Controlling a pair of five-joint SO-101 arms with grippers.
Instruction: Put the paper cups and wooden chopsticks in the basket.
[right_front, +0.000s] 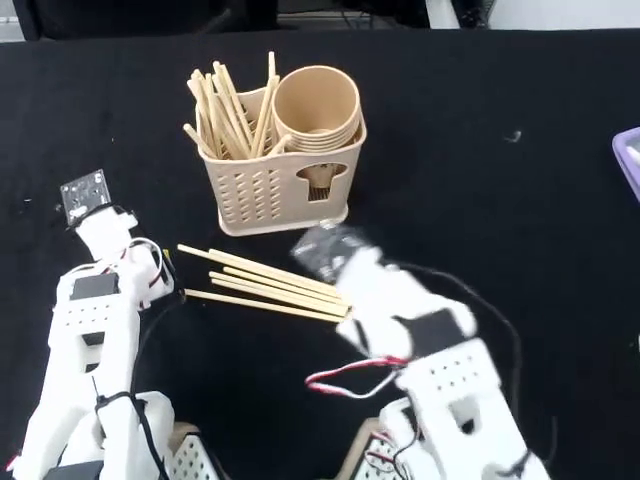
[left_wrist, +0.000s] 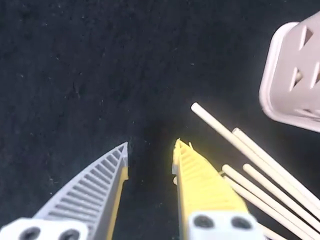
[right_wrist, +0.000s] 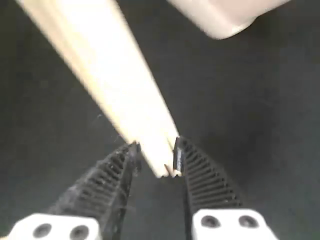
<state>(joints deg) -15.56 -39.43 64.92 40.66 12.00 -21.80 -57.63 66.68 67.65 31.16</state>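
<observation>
A beige slotted basket (right_front: 270, 190) stands at the back centre of the black table. It holds a stack of paper cups (right_front: 316, 105) and a bunch of upright wooden chopsticks (right_front: 230, 105). Several loose chopsticks (right_front: 265, 285) lie fanned on the table in front of it, their right ends drawn together. My right gripper (right_wrist: 155, 146) is part open around those ends (right_wrist: 110, 75), below the basket's corner (right_wrist: 225, 15). My left gripper (left_wrist: 150, 150) hangs open just above the cloth, beside the chopsticks' left tips (left_wrist: 250, 155), with nothing between its fingers. The basket's corner (left_wrist: 295, 75) lies beyond it.
A purple object (right_front: 630, 160) juts in at the table's right edge. Both arm bases and their wires (right_front: 350, 380) fill the near edge. Bare black cloth stretches to the right and left of the basket.
</observation>
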